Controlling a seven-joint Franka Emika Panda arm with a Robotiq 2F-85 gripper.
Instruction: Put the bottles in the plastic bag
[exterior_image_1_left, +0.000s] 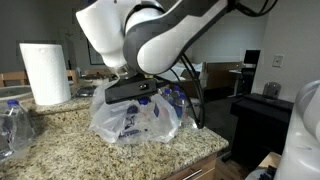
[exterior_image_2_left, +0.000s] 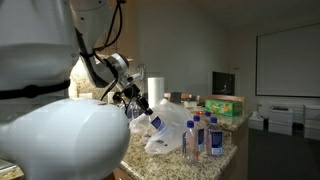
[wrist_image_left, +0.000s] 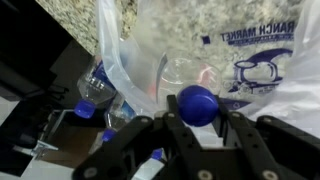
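Above the granite counter, at the near side of the bag, the gripper is clamped on a small clear bottle. Its blue cap is held between the fingertips, with the body hanging below toward the crinkly film. In the wrist view the bottle sits right at the film, with the printed logo off to one side. I cannot tell whether it is already inside the opening or only pressed against the outside. A second bottle stands upright by the bag's edge, outside the bag. More bottles stand in a group on the counter, near the bag but apart from it, so plenty of the job looks left.

The step in hand seems to be getting this bottle through the opening. To do it well, I would lead with the base and aim for the gap where the film folds back, not the flat printed face. Thin film is likely to slide or bunch under a push, so a shallow, slow entry is safer. Let go only once the bottle is well past the rim, low enough that it settles inside and does not roll back out onto the counter.
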